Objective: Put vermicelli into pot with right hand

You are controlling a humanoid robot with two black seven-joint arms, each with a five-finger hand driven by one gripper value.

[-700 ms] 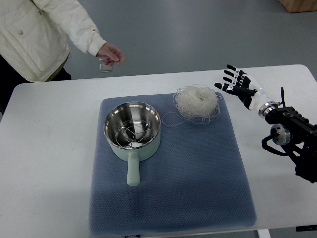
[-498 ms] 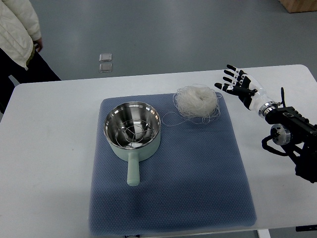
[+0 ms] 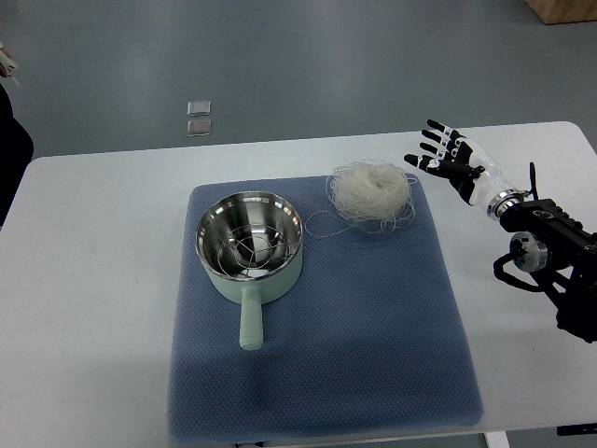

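A white table on a grey floor

We see a white table (image 3: 93, 280) with rounded corners, a blue-grey mat (image 3: 373, 327) spread over its middle. Beyond its far edge lies smooth grey floor (image 3: 326, 56) carrying two small square plates (image 3: 198, 117), and a wooden box corner (image 3: 564, 9) shows top right.

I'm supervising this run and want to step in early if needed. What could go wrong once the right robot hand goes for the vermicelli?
1. The vermicelli has loose strands trailing over the mat; the open right robot hand may lift only part of the nest or drag strands along.
2. The pot holds a wire rack, so noodles could snag on it or hang over the rim.
3. The pot sits loose on the mat; a low sweep could knock it.
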